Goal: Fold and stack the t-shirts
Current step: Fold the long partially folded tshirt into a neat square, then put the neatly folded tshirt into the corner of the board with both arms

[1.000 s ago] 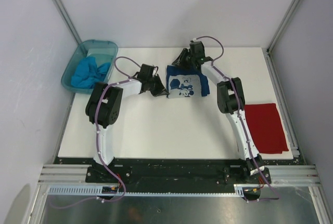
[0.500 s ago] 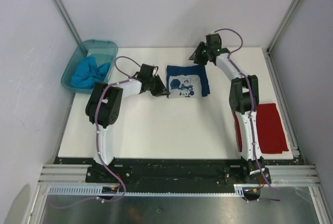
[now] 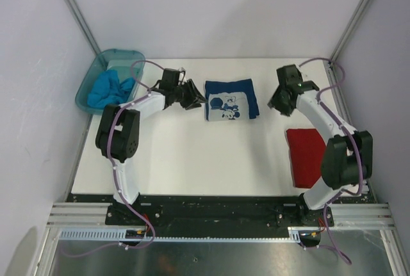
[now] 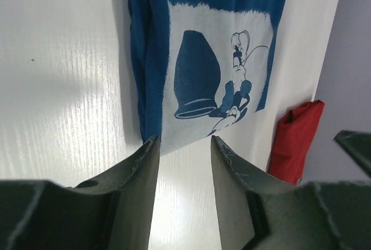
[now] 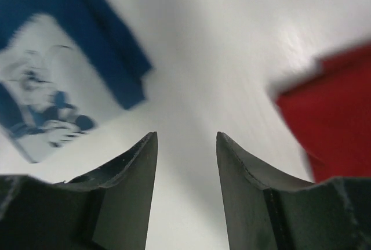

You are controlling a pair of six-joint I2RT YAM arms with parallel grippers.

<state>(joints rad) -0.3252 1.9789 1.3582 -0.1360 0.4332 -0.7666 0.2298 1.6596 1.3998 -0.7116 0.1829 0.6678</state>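
The only marking to be seen is on the navy shirt (image 3: 230, 100): a white panel with a navy cartoon figure, any lettering too small to tell. The shirt lies folded into a rectangle at the middle far part of the table (image 3: 192, 161). A second ago the left gripper (image 3: 194, 97) was at the shirt's left edge and the right gripper (image 3: 277, 102) at its far edge. Now the left one has risen a little, and its jaws stand apart with nothing between them. The shirt's edge lies just beyond its fingertips in the left wrist view, and contact cannot be told. The right gripper has swung well to the right and hangs over bare table between the navy shirt and the red shirt (image 3: 306, 155), jaws apart and empty. The red shirt lies flat near the right edge, its right side now hidden by the right arm's elbow. The turquoise shirt (image 3: 109, 89) sits bunched in the tub (image 3: 118, 54) at the far left corner, as before.
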